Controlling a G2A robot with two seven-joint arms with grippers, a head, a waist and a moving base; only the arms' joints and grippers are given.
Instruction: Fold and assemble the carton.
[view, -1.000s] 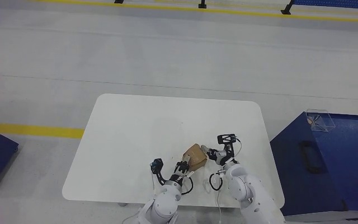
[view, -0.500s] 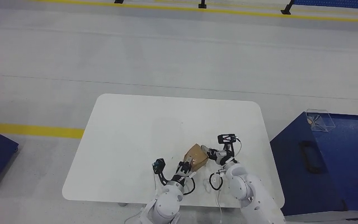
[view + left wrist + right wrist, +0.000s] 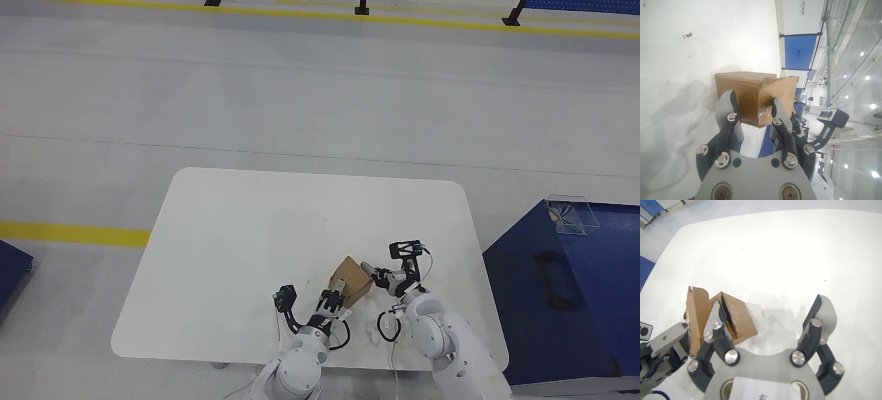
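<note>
1. Cardboard carton (image 3: 350, 278), brown, stands on the white surface (image 3: 250, 230) between the two hands. One flap (image 3: 696, 309) stands loose and upright, so assembly is judged unfinished.
2. Left hand (image 3: 753, 97): fingers moderately apart, straddling a vertical corner of the carton, tips over the two adjoining faces. They pinch the corner.
3. Right hand (image 3: 769, 301): spread wide, holding nothing. One finger (image 3: 712, 317) sits at the slit between flap and carton body; the other is over bare surface.
4. Key relation: the carton is corner-on to the left hand, and lies beside the right hand rather than between its fingers. Carton looks boxy, with no clear long axis.
5. Judgement: the right hand is better placed to push the flap in while the left steadies.
6. Small cardboard scrap (image 3: 689, 34) lies beyond the carton. Pale floor with a yellow line (image 3: 70, 234) and a blue barrier (image 3: 800, 53) farther off.
</note>
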